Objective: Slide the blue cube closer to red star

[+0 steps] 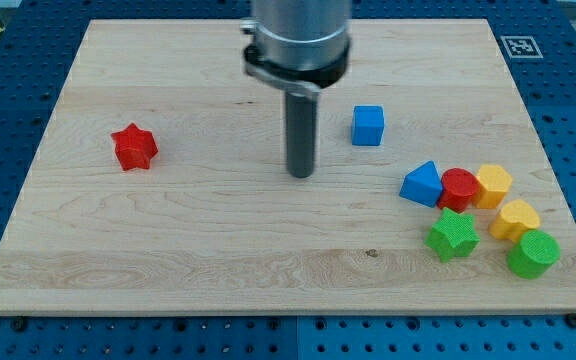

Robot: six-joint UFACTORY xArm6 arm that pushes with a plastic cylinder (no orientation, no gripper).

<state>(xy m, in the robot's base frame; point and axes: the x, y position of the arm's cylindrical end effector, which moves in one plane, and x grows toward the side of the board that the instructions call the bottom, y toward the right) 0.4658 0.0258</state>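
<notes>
Tip (300, 174) between red star (134, 147), blue cube (368, 125)

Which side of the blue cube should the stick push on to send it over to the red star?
No gripper here, so push, not grip. Meet the blue cube on its flat face toward the view's right, since the red star lies far to the view's left. My tip sits left of the cube now, so it should probably circle round first.
</notes>
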